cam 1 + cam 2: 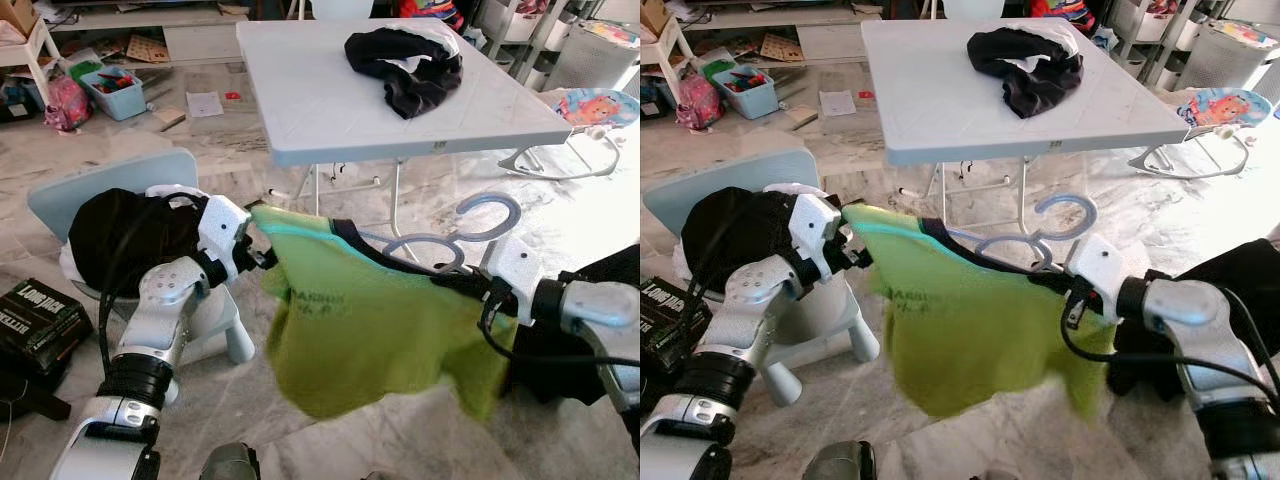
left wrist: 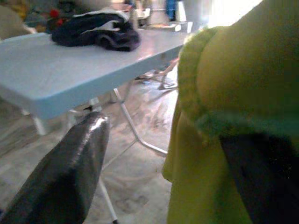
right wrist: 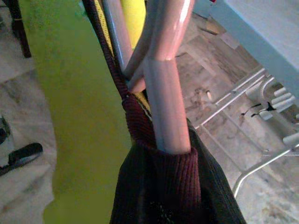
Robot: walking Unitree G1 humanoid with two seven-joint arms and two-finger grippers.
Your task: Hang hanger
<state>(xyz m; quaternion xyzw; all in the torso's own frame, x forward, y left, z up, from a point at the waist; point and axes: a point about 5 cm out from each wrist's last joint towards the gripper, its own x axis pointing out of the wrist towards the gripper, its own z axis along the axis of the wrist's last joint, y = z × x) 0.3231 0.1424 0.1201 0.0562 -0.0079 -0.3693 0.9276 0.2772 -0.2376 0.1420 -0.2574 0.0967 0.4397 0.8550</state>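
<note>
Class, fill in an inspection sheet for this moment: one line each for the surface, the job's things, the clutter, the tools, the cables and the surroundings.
Surface: white folding table, with a dark garment heaped on the far part.
Job's things: green shirt on a pale blue hanger, held by the right arm only in front of the table, hook free.
Clutter: blue bin of toys, papers on the floor, black box at the robot's left.
Tools: left tool at the shirt's left shoulder; right tool at its right shoulder.
Cables: black cable looping along the left arm.
Surroundings: marble floor, small blue chair with a black garment on it, baby bouncer.
</note>
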